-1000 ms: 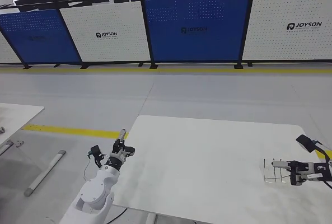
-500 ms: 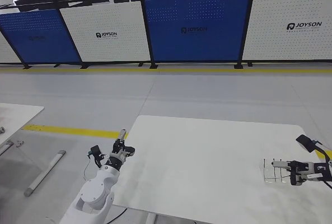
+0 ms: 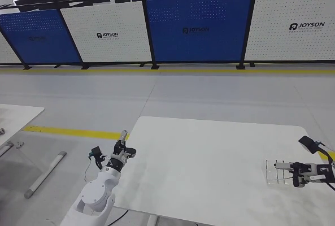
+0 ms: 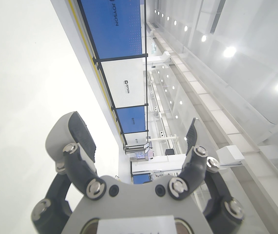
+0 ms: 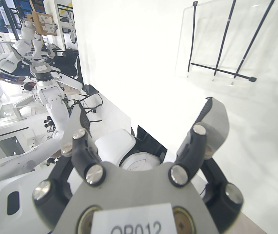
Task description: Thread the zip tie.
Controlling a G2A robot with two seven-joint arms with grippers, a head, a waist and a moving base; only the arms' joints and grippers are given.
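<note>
Slim black zip ties (image 5: 226, 31) lie on a clear sheet (image 5: 208, 40).

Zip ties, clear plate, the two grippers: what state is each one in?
Zip ties: four, all straight and unlooped, one crossing the other three.
Clear plate: flat on the table, carrying all four.
Left gripper: open, empty.
Right gripper: open, empty.

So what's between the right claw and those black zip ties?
Just bare white table, in the right wrist view. The right gripper is open, short of the zip ties.
</note>
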